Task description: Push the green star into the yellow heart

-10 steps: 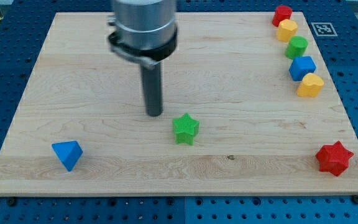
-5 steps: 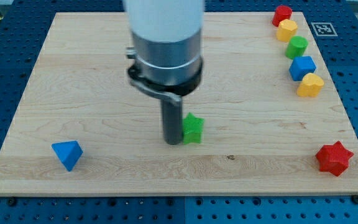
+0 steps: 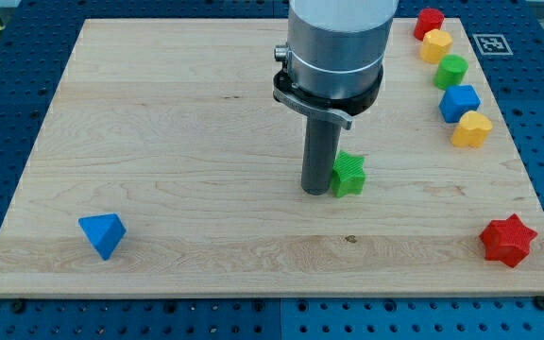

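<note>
The green star [image 3: 350,175] lies on the wooden board [image 3: 159,113], a little right of the middle. My tip [image 3: 315,191] stands against the star's left side and partly hides it. The yellow heart [image 3: 471,129] lies near the board's right edge, up and to the right of the star, last in a column of blocks. A wide stretch of board lies between the star and the heart.
Above the yellow heart sit a blue block [image 3: 459,101], a green round block [image 3: 450,70], a yellow block [image 3: 435,44] and a red block [image 3: 430,21]. A red star [image 3: 507,240] lies at the bottom right. A blue triangle [image 3: 102,234] lies at the bottom left.
My tip moved from the upper left to the star's left side, then pushed it to the right and slightly up, toward the yellow heart. The other blocks have not moved.
</note>
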### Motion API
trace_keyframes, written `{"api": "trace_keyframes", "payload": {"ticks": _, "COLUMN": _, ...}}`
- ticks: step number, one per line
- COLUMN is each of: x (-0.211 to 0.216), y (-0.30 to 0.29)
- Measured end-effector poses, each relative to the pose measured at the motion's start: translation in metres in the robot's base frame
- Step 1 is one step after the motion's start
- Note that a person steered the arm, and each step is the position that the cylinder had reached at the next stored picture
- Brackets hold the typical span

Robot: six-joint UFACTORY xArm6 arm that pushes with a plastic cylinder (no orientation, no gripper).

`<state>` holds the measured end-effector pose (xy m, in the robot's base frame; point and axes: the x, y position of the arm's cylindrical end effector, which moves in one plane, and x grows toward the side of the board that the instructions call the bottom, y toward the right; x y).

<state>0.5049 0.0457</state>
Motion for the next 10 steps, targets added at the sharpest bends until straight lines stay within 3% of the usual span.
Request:
{"api": "trace_keyframes", "payload": {"ticks": 5, "x": -0.010, "y": 0.052}}
{"api": "trace_keyframes", "payload": {"ticks": 8, "x": -0.012, "y": 0.131}}
{"api": "trace_keyframes", "payload": {"ticks": 9, "x": -0.012, "y": 0.136}}
{"api": "trace_keyframes", "payload": {"ticks": 10, "x": -0.016, "y": 0.101}}
